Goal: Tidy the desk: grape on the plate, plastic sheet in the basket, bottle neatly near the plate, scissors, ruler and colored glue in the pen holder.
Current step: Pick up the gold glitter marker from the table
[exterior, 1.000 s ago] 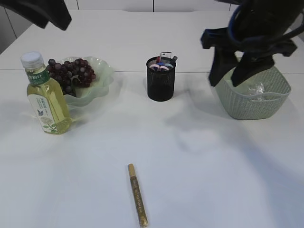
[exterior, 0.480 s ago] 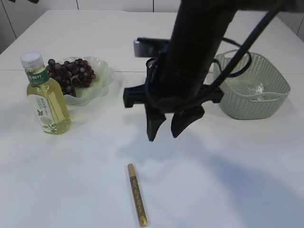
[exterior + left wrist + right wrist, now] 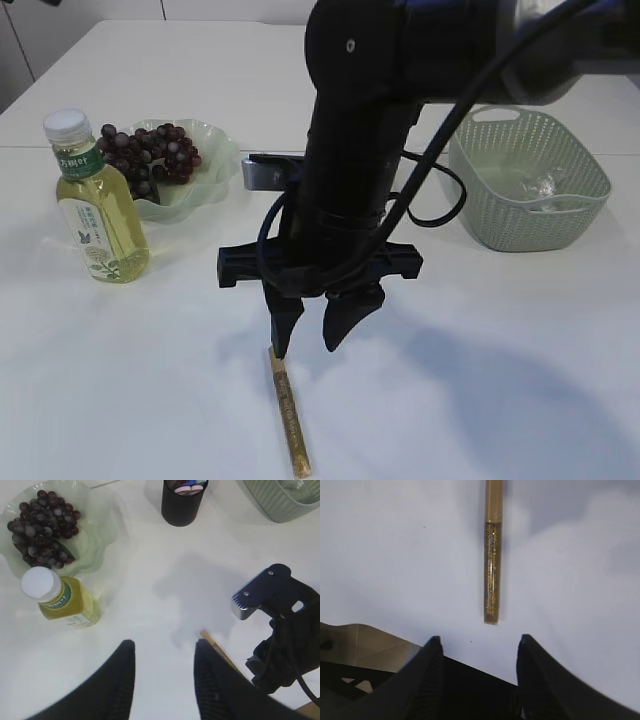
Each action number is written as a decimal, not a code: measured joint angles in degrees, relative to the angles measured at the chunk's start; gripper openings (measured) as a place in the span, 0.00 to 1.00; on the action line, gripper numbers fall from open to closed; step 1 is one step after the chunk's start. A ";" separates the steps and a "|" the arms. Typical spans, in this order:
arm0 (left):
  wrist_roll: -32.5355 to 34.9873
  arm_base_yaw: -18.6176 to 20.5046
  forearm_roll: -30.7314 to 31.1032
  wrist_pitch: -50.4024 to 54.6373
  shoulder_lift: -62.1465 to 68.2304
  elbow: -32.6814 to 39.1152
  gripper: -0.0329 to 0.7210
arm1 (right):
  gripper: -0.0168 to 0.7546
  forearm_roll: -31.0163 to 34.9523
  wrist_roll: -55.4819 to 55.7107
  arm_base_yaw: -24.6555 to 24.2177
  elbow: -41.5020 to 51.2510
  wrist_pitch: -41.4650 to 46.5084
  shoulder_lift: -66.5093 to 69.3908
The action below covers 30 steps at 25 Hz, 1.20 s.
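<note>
White desk. Right gripper [image 3: 312,340] spread, empty, hovering just above glitter glue pen [image 3: 288,412] at 6 o'clock. Left gripper [image 3: 164,677] spread, empty. Pen holder [image 3: 182,501] at 12.

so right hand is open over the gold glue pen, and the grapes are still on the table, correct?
Not quite. The grapes already sit on the plate, as the exterior view shows. The rest holds: the right hand is open over the gold glue pen.
</note>
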 joint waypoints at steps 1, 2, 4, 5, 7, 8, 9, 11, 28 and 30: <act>0.00 0.00 0.00 0.00 -0.10 0.00 0.43 | 0.52 0.00 0.00 0.00 0.00 0.00 0.00; 0.00 0.00 0.00 0.00 -0.10 0.00 0.43 | 0.52 0.00 0.10 0.00 0.00 -0.12 0.00; 0.00 0.00 0.00 0.00 -0.23 0.00 0.42 | 0.52 0.00 0.05 0.00 0.00 -1.19 0.00; 0.00 0.00 0.00 0.00 -0.23 0.00 0.42 | 0.52 0.00 0.14 0.04 0.00 -1.75 0.00; 0.00 0.00 -0.11 0.00 -0.23 0.00 0.41 | 0.52 0.00 0.14 0.44 0.00 -3.39 0.26; 0.00 0.00 -0.20 0.00 -0.23 0.00 0.41 | 0.52 0.00 0.14 0.87 0.00 -4.26 0.39; 0.00 0.00 -0.20 0.00 -0.23 0.00 0.41 | 0.52 0.00 0.14 1.16 0.00 -4.76 0.79; 0.00 0.00 -0.20 0.00 -0.23 0.00 0.41 | 0.52 0.00 0.14 1.39 0.00 -5.28 1.79; 0.00 0.00 0.22 0.00 -0.23 0.00 0.39 | 0.52 -4.52 1.36 3.43 -4.97 -5.70 10.98; 0.00 0.00 0.46 0.00 -0.23 0.00 0.38 | 0.52 -5.29 1.50 3.90 -5.09 -4.90 11.29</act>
